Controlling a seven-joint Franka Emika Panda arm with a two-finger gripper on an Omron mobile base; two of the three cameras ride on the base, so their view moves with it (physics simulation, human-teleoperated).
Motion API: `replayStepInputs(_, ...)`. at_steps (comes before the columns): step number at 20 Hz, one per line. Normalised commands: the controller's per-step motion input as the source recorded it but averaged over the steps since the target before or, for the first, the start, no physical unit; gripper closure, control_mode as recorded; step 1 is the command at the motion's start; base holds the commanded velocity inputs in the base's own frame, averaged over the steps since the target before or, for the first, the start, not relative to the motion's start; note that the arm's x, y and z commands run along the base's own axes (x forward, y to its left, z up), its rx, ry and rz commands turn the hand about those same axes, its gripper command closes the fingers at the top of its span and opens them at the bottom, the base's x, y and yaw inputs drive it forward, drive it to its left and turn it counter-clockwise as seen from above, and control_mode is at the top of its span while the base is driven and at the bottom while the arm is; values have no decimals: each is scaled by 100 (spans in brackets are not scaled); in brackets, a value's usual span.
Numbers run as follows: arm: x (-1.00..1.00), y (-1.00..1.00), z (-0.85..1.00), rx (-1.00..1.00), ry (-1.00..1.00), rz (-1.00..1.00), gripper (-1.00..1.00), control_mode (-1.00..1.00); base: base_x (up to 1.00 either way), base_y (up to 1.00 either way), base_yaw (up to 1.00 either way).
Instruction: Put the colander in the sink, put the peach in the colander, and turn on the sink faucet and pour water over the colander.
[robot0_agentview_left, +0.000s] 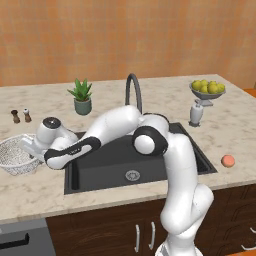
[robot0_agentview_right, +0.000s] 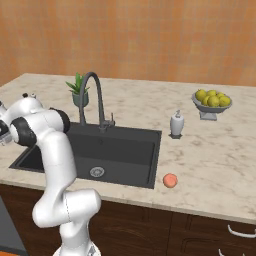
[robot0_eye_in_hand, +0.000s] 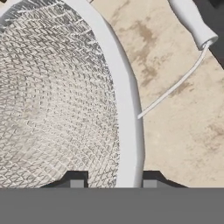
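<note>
while it sits mouth-up on the marble counter (robot0_agentview_left: 115, 197) left of the sink (robot0_agentview_left: 125, 165), the colander (robot0_agentview_left: 15, 155) points a slim white handle (robot0_eye_in_hand: 192, 22) toward the basin, so its long axis runs across the counter from bowl to handle. the gripper (robot0_eye_in_hand: 113, 183) is reaching in over the colander's right side in the left base view; in the hand view its two dark fingertips (robot0_eye_in_hand: 76, 181) stand on either side of the thin white rim, one over the mesh inside, one over the counter outside, jaws still open around that rim. the colander is a round bowl of fine white-grey mesh with a smooth pale rim, and a thin wire loop joins rim to handle. to the right, the sink is a matte black rectangular basin with a round silver drain (robot0_agentview_left: 132, 175). behind it rises the sink faucet (robot0_agentview_left: 133, 92), a dark gooseneck arching forward over the basin. farther right, the peach (robot0_agentview_left: 228, 160), small and orange-pink, lies on the counter near the front edge, well apart from the colander.
</note>
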Motion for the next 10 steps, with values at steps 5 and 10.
replayStepInputs(5,-48,-53,6,0,0,0,100,-100,0,0,0)
replayStepInputs(10,-57,-83,26,6,-1,0,100,-100,0,0,0)
